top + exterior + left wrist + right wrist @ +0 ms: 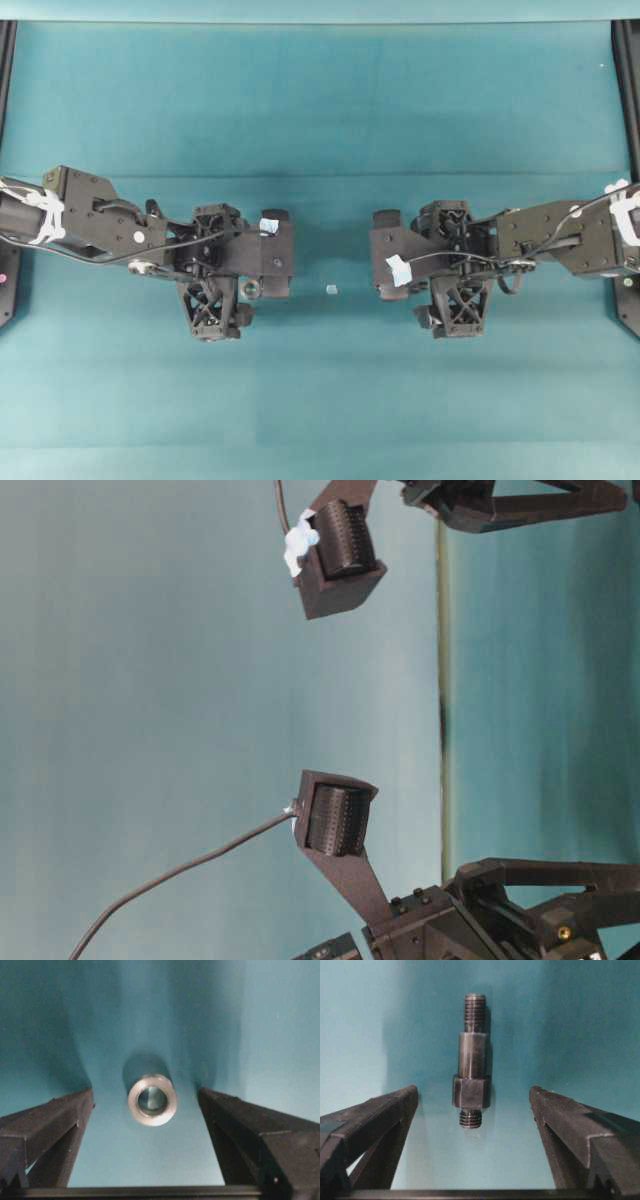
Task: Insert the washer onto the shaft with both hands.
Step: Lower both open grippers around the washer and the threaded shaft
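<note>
Nothing is picked up yet: the washer (152,1099) and the shaft (471,1060) seemingly lie loose between the spread left gripper (145,1110) and right gripper (474,1110); all 2 grasps remain.

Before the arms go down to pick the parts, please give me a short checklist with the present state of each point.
1. Left pincer open: ok.
2. Right pincer open: ok.
3. Washer between the left fingers, untouched, lying flat: ok.
4. Shaft between the right fingers, untouched, lying along the pincer's axis: ok.
5. Small pale chip lies on the cloth between the arms, away from both parts: ok.
6. Height of the fingertips above the cloth: cannot tell.
</note>
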Tool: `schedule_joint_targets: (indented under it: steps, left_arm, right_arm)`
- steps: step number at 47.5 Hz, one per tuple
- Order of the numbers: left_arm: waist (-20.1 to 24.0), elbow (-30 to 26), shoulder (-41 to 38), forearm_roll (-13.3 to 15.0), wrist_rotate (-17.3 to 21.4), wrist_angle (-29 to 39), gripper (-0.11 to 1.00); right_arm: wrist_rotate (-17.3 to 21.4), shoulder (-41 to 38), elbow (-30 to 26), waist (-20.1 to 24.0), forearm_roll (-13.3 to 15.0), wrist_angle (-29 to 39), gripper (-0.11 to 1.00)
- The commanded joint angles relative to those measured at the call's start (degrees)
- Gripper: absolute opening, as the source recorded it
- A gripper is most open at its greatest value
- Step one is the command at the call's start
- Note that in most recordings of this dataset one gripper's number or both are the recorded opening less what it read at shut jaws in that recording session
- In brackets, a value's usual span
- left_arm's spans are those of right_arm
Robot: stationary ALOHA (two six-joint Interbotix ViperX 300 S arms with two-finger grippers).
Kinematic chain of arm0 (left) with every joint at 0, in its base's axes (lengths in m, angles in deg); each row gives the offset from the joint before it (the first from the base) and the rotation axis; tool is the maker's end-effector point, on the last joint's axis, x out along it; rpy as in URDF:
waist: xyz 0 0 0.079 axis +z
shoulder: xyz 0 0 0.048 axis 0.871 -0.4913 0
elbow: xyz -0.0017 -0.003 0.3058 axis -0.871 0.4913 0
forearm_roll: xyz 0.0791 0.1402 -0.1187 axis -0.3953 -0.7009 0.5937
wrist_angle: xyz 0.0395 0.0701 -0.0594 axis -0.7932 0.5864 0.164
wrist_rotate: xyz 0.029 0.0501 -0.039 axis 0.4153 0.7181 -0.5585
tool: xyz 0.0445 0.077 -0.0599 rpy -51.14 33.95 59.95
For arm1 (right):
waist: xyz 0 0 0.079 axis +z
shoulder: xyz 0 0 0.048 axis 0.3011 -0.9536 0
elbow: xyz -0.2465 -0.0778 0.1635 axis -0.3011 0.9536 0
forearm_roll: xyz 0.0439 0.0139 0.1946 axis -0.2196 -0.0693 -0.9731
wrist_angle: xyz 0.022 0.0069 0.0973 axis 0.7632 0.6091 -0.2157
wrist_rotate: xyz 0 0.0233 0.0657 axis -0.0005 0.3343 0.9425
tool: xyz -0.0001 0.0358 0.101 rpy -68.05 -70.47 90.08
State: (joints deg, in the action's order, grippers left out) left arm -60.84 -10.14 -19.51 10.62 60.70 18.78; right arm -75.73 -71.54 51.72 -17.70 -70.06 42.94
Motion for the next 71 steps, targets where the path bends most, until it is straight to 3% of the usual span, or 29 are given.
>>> schedule_joint_targets:
  steps: [1,37,52,59,68,71]
  left_arm:
    - [-0.1,-0.4,-0.4,-0.1,0.0,-0.4,0.96]
    - [-0.9,-0.5,-0.4,-0.1,0.0,-0.4,0.96]
    - [-0.9,-0.7,-0.1,-0.1,0.1,-0.4,0.93]
    - [-0.9,-0.7,0.3,-0.1,0.2,-0.6,0.80]
    - [-1.0,-0.7,0.4,-0.1,0.8,-0.9,0.39]
    - [-1.0,-0.7,0.4,-0.1,0.8,-0.9,0.34]
  right_arm:
    - [-0.4,-0.1,0.1,0.0,0.2,-0.7,0.92]
    - [-0.2,-1.1,0.2,-0.2,0.2,-2.4,0.87]
    - [0.0,-1.1,0.2,-0.3,0.2,-2.4,0.73]
    - [0.1,-1.1,0.2,-0.6,0.1,-2.3,0.57]
    - [0.1,-1.1,0.2,-1.8,0.0,-2.0,0.22]
    - [0.1,-1.1,0.2,-2.0,0.0,-2.0,0.14]
